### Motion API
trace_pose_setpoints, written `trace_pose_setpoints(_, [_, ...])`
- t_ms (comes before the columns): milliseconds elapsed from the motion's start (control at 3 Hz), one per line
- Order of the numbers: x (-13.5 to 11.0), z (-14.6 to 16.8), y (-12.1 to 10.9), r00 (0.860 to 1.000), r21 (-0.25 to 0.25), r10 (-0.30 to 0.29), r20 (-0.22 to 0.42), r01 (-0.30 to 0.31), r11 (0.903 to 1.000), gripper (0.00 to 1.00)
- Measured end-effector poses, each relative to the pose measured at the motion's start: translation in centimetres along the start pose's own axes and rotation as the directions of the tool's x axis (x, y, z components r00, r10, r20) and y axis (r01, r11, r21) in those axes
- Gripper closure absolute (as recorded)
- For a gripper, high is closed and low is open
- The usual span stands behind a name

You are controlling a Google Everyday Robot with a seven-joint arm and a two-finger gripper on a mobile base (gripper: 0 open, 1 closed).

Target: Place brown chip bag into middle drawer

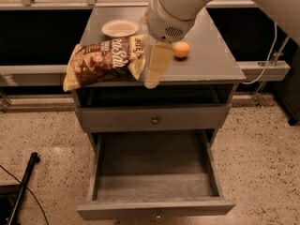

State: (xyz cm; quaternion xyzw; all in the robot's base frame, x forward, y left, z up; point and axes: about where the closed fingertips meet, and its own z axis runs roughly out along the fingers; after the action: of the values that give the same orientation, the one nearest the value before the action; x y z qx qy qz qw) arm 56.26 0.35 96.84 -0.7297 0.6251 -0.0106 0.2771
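The brown chip bag [101, 60] lies flat on the left of the grey cabinet top [211, 55], its left end hanging over the edge. The middle drawer [154, 172] is pulled wide out below, its tray bare. My gripper [154, 67] hangs from the big white arm over the middle of the cabinet top, just right of the bag's right end, its cream fingers [157, 62] pointing down toward the front edge.
A small cream bowl [120, 28] sits at the back left of the top. An orange ball [181, 49] lies right of my gripper. The upper drawer front with a round knob [154, 120] is shut. A black pole [21, 186] lies on the speckled floor at left.
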Motion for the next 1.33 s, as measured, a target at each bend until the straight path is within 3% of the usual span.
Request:
trace_pose_setpoints(667, [-3.9,8.7,-3.0,0.998,-0.034,-0.052,-0.028,0.051,0.9981,0.0])
trace_pose_setpoints(1000, [-3.9,12.3,-4.6,0.996,-0.003,-0.072,-0.05,0.072,0.9974,0.0])
trace_pose_setpoints(1333, [-3.8,15.2,-6.6,0.994,0.065,-0.101,-0.034,0.103,0.9926,0.18])
